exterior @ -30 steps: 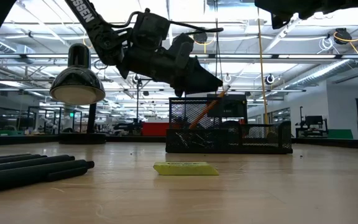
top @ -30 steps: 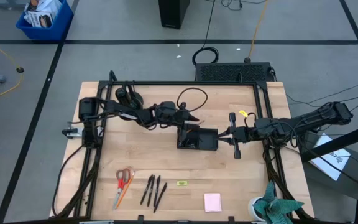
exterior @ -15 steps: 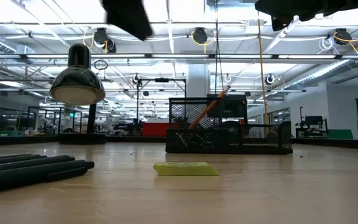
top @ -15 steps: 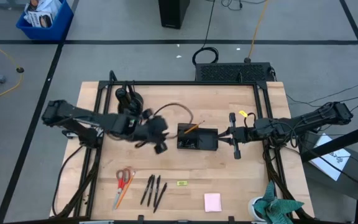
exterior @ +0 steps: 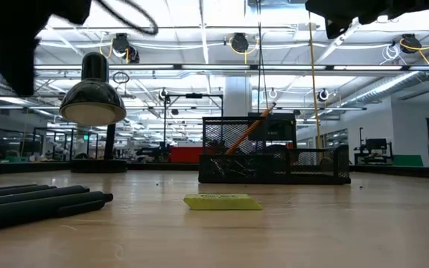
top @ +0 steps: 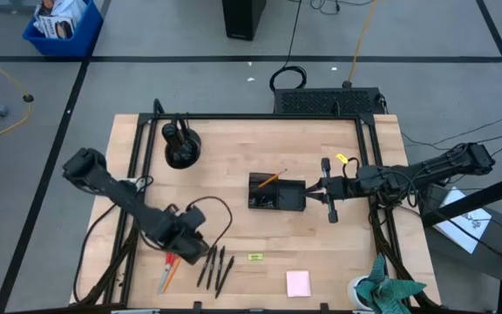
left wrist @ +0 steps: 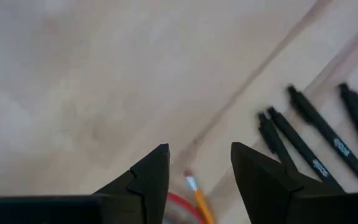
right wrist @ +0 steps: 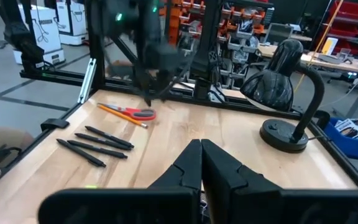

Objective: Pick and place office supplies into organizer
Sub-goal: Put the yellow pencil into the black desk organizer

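Observation:
The organizer (top: 277, 194) sits mid-table, and an orange pencil (exterior: 248, 130) leans up out of it. The red-handled scissors (top: 172, 254), a second orange pencil (left wrist: 199, 200) and the black pens (top: 215, 266) lie near the table's near-left edge. My left gripper (left wrist: 197, 155) hovers open over the scissors' handles (left wrist: 178, 203), with the pens (left wrist: 316, 149) beside it. The yellow-green tag (top: 254, 256) and the pink notepad (top: 298, 283) lie flat near the near edge. My right gripper (right wrist: 201, 149) is shut, held above the table by the organizer's right end.
A black desk lamp (top: 179, 144) stands at the far left of the table, its dome (exterior: 91, 100) showing in the low view. A teal cloth (top: 390, 292) sits at the near right corner. A black frame (top: 234, 116) runs along the table's edges.
My left gripper has left the organizer and swung fast toward the table's near-left corner. It now hangs over the scissors and pens. The orange pencil stays leaning in the organizer, unmoved.

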